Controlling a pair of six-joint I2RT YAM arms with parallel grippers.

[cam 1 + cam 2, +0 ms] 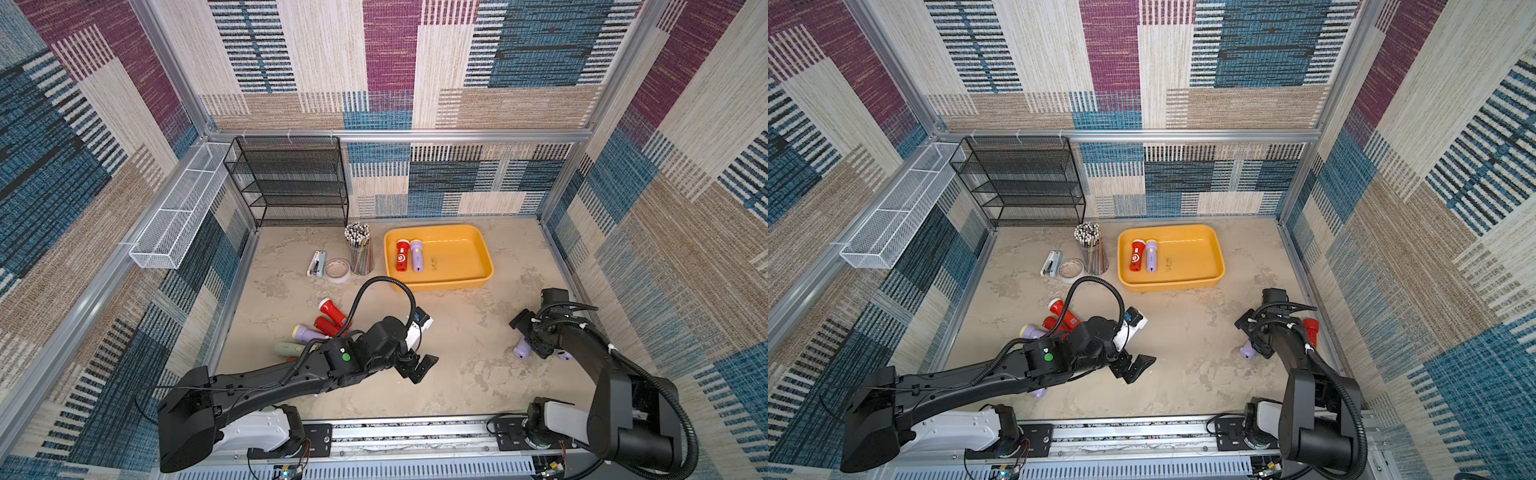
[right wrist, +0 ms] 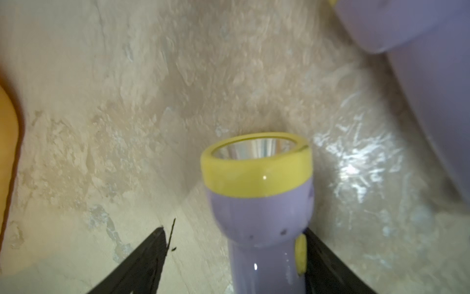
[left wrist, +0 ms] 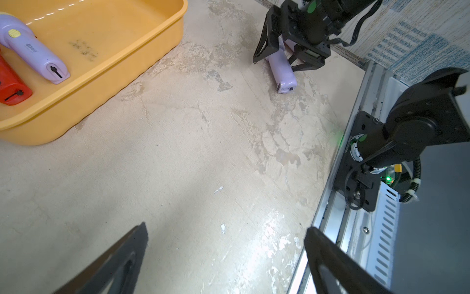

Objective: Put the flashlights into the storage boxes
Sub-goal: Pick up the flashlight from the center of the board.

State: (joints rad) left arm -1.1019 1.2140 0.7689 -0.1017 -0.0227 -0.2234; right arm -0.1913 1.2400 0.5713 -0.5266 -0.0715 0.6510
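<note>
Right wrist view: right claw (image 2: pixel 235 230) stands released astride the lavender flashlight (image 2: pixel 259 203), one finger touching it.

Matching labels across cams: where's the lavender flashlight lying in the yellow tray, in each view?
Top views: lavender flashlight in both, lying at the left end of the yellow tray, just right of the red flashlight.
Left wrist: upper-left corner, tail end nearest the camera.
Right wrist: not in it; the lavender one there is a second flashlight, outside the tray.
Shared landmark: the yellow tray and red flashlight.
</note>
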